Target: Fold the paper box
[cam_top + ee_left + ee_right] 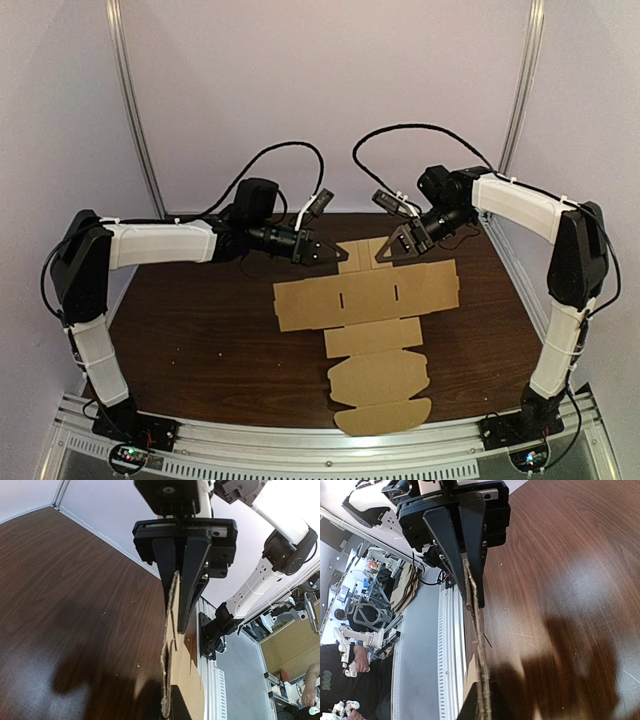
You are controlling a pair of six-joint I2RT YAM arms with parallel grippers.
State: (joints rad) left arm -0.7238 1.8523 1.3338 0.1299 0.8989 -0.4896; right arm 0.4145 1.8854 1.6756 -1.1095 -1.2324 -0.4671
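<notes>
The left arm [160, 243] reaches from the left side of the dark wooden worktop [200, 340] toward the far centre. The left jaws are pinched shut on the left edge of the cardboard's far flap [362, 250]. In the left wrist view the black fingers [192, 580] sit on either side of the thin board, which runs edge-on between them with no gap showing.

The paper box [370, 300] is an unfolded brown cardboard blank lying spread out in the middle of the worktop. Its widest panel runs left to right and has two short slits cut in it. Narrower panels with rounded ends step toward the near side, and the nearest flap reaches the metal rail [260, 440] at the near edge. The small far flap lies between the two sets of jaws. The pictures do not show whether it is raised off the wood.

The right jaws grip the same flap's right edge, also clamped tight. The right wrist view shows its fingers [447, 535] squeezing the corrugated edge [480, 670]. The right arm [515, 205] comes in from the far right, its elbow high above the worktop's right side.
</notes>
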